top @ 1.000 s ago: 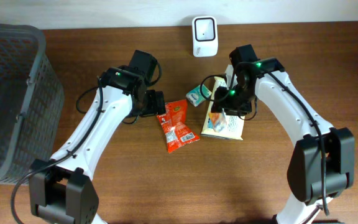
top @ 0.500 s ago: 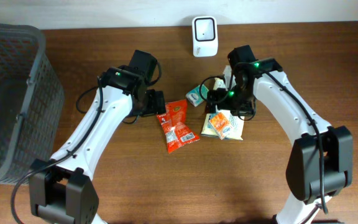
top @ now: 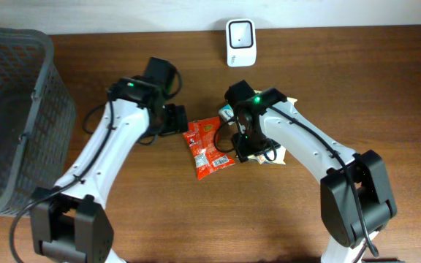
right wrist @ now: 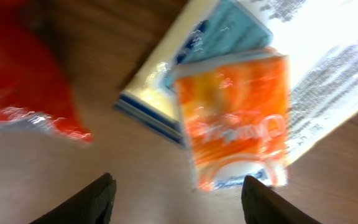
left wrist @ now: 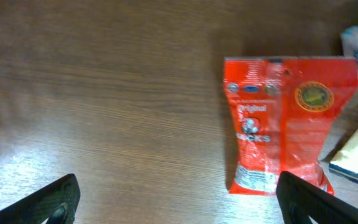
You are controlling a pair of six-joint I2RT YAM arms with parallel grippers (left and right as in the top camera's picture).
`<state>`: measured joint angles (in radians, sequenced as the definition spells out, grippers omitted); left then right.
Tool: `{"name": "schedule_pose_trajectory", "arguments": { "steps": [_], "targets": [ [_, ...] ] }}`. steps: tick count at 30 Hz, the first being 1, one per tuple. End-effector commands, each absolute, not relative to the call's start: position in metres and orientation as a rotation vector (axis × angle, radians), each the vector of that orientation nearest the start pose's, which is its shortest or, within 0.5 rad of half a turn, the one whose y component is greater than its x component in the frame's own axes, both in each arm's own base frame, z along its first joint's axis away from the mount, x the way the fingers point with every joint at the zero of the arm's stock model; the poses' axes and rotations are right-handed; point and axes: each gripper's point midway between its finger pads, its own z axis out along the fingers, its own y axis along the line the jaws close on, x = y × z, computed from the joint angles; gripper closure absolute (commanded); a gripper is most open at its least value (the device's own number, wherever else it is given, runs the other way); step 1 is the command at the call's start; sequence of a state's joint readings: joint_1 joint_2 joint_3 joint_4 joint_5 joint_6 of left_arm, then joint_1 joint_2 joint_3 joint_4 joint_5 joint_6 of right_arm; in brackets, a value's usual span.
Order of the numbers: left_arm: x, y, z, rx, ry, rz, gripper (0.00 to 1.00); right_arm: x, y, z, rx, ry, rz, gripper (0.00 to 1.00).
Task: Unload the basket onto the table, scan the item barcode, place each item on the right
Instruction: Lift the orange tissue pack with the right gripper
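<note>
Overhead: left gripper [left wrist: 178, 198] – gapes wide, empty, left of red bag [top: 207, 148]; right gripper [right wrist: 182, 199] – stands parted, empty, right of bag, over orange pouch [right wrist: 235, 118].

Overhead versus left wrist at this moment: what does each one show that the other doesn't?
Only overhead: the grey basket at the left, the white scanner at the far edge, and both arms. Only left wrist: the print on the face of the red snack packet and the left hand standing open, nothing between its fingertips. Both: the red snack packet lying flat on the wooden table.
</note>
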<state>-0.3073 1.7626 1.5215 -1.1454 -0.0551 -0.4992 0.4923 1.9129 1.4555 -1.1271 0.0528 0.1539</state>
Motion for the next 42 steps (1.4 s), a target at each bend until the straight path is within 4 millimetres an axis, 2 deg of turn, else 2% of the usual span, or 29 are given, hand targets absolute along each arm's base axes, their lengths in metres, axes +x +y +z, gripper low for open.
{"name": "schedule_pose_trajectory", "arguments": {
  "steps": [1,3,6,11,13,17,21,25,30,33,38,39,42],
  "targets": [
    [0.353,-0.084,0.126,-0.426,2.968,-0.091,0.01,0.321,0.141,0.049,-0.511,3.057,-0.237,0.38],
    [0.353,-0.07,0.125,-0.483,2.97,-0.081,0.01,0.322,0.143,0.047,-0.513,3.046,-0.23,0.41],
    [0.353,-0.059,0.125,-0.525,2.971,-0.072,0.01,0.321,0.151,0.047,-0.58,3.022,-0.231,0.42],
    [0.354,-0.043,0.125,-0.595,2.96,-0.067,0.01,0.316,0.156,0.05,-0.673,2.963,-0.377,0.43],
    [0.354,-0.041,0.125,-0.601,2.959,-0.065,0.01,0.315,0.159,0.051,-0.699,2.944,-0.403,0.47],
    [0.353,-0.035,0.125,-0.604,2.955,-0.009,0.01,0.316,0.156,0.05,-0.707,2.931,-0.45,0.49],
    [0.352,-0.035,0.125,-0.604,2.959,-0.008,0.01,0.316,0.151,0.038,-0.68,2.952,-0.507,0.55],
    [0.352,-0.034,0.124,-0.604,2.961,-0.006,0.01,0.317,0.148,0.028,-0.679,2.96,-0.55,0.55],
    [0.351,-0.034,0.124,-0.604,2.962,-0.005,0.01,0.323,0.152,0.026,-0.646,2.941,-0.537,0.56],
    [0.35,-0.034,0.124,-0.582,2.974,-0.001,0.01,0.331,0.144,0.03,-0.55,2.899,-0.61,0.58],
    [0.349,-0.035,0.124,-0.582,2.977,0.001,0.01,0.328,0.142,0.019,-0.547,2.895,-0.604,0.61],
    [0.349,-0.035,0.124,-0.582,2.977,0.001,0.01,0.327,0.141,0.015,-0.546,2.896,-0.604,0.63],
    [0.349,-0.035,0.124,-0.583,2.976,0.0,0.01,0.326,0.141,0.014,-0.47,2.901,-0.597,0.86]
  ]
}}
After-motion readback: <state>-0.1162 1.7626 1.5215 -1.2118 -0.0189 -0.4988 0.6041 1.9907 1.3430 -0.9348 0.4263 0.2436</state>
